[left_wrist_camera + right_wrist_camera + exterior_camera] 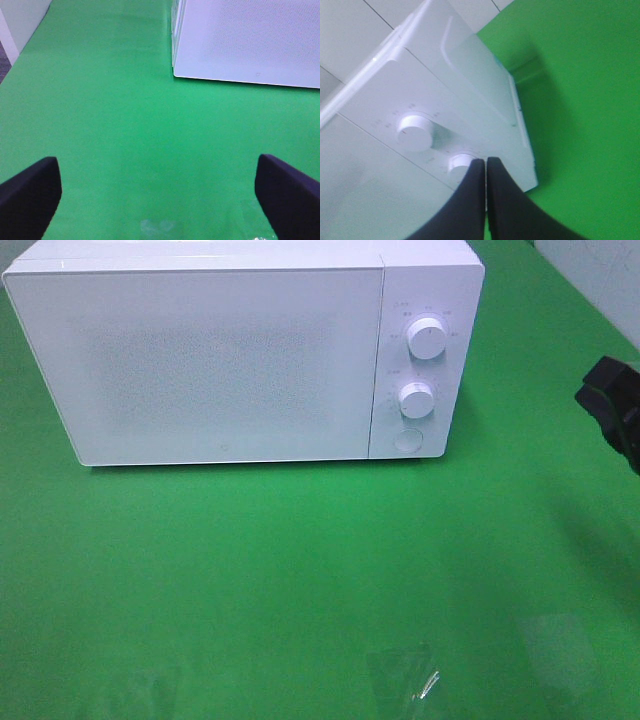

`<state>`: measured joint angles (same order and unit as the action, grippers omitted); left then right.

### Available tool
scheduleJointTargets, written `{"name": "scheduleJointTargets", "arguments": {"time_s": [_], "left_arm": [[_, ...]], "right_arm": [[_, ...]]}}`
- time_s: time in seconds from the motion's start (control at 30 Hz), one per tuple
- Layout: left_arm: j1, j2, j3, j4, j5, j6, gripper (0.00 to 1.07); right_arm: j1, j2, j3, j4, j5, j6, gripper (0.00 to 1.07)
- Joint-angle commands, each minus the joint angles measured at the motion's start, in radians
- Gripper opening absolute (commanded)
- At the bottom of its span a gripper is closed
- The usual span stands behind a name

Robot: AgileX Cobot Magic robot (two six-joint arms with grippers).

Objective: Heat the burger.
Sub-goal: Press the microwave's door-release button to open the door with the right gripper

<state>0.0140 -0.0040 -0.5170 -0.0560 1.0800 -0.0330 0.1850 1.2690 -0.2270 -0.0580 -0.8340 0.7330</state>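
The burger shows in none of the views, so where it lies cannot be told. The only thing that could hide it is the white microwave [240, 355], and its door [200, 365] is shut with a frosted front that lets nothing through.

The microwave stands at the back edge of the green surface [300, 570], toward the back left corner. Its control panel faces front on the right end, with an upper knob [428, 338], a lower knob [416, 398] and a round button [406, 440] below them.

The right gripper [485, 161] has its two dark fingers pressed together with nothing between them. In its wrist view the tips line up with the lower knob [461, 163]. From above, only a black part of the right arm [612, 405] shows at the right edge of the surface, well apart from the microwave.

The left gripper [156, 165] is spread wide and holds nothing. Its fingers [35, 192] hang over bare green, with the microwave's front corner [176, 70] ahead.
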Motion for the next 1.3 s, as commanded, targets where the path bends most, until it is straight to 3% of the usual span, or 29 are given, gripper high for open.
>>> {"name": "scheduleJointTargets", "arguments": {"time_s": [0.03, 0.17, 0.27, 0.4, 0.43, 0.53, 0.77, 1.3], "left_arm": [[0.001, -0.017, -0.001, -0.001, -0.014, 0.004, 1.00], [0.001, -0.017, -0.001, -0.001, -0.014, 0.004, 1.00], [0.001, -0.017, -0.001, -0.001, -0.014, 0.004, 1.00], [0.001, -0.017, -0.001, -0.001, -0.014, 0.004, 1.00], [0.001, -0.017, -0.001, -0.001, -0.014, 0.004, 1.00], [0.001, -0.017, -0.001, -0.001, -0.014, 0.004, 1.00], [0.001, -0.017, -0.001, -0.001, -0.014, 0.004, 1.00], [0.001, -0.017, -0.001, -0.001, -0.014, 0.004, 1.00]], "right_arm": [[0.025, 0.031, 0.000, -0.007, -0.076, 0.154, 0.00], [0.075, 0.123, 0.000, -0.006, -0.156, 0.409, 0.00], [0.084, 0.139, 0.000, 0.002, -0.160, 0.445, 0.00], [0.202, 0.250, 0.000, 0.199, -0.181, 0.566, 0.00], [0.202, 0.250, 0.000, 0.199, -0.181, 0.566, 0.00], [0.317, 0.301, -0.004, 0.397, -0.216, 0.574, 0.00], [0.486, 0.368, -0.032, 0.645, -0.251, 0.576, 0.00], [0.525, 0.552, -0.223, 0.674, -0.233, 0.607, 0.00]]}}
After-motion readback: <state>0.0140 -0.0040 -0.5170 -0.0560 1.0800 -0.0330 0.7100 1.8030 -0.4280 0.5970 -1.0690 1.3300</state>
